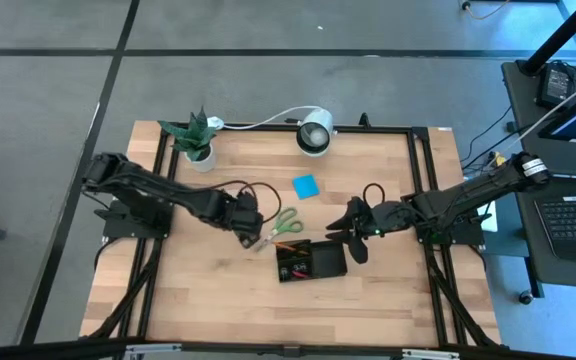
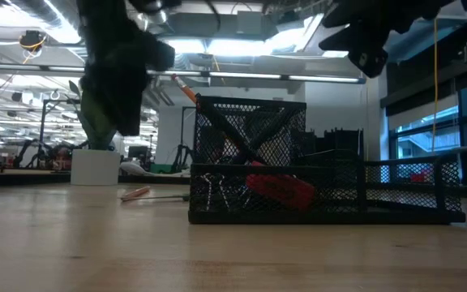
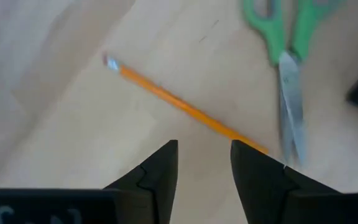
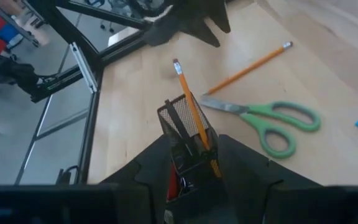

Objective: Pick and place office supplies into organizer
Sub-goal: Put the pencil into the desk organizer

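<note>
You are looking at a wooden table (image 1: pixel 198 290) with the organizer (image 1: pixel 311 261) sitting toward its middle, nearer the front edge: a low black wire-mesh tray with a taller cup section at one end. A red-handled item (image 2: pixel 282 190) is lying inside the low part, and an orange pencil (image 4: pixel 191 106) is standing tilted in the tall section, its eraser end sticking up.

Your left gripper (image 3: pixel 204 163) is hovering just over a second orange pencil (image 3: pixel 173 102) lying flat on the wood beside the organizer's left end; its fingers are standing slightly apart and holding nothing. The green-handled scissors (image 1: pixel 280 225) are lying closed just beside that pencil, blades pointing front-left, past the organizer's left end.

The blue sticky-note pad (image 1: pixel 305 185) is resting flat near the table's middle, well apart from the tray.

Your right gripper (image 1: pixel 351 236) is hanging at the organizer's right end; its fingers are standing partly open.
</note>
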`<action>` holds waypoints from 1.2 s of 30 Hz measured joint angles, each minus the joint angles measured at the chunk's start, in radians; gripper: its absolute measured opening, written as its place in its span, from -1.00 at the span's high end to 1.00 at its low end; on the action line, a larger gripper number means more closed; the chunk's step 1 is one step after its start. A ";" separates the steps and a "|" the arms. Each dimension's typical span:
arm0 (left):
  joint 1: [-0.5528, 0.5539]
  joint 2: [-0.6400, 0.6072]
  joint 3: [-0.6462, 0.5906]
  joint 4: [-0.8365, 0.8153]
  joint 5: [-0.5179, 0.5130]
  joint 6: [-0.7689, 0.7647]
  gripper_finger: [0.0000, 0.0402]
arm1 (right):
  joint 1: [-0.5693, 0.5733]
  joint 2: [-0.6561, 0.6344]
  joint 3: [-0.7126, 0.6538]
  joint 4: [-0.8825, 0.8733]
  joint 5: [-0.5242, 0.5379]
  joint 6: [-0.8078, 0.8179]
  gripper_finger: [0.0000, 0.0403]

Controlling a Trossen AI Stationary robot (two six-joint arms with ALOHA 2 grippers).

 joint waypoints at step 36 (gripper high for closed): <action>-0.103 0.265 0.000 0.148 0.044 -0.591 0.31 | -0.001 0.000 -0.002 0.015 0.000 -0.035 0.33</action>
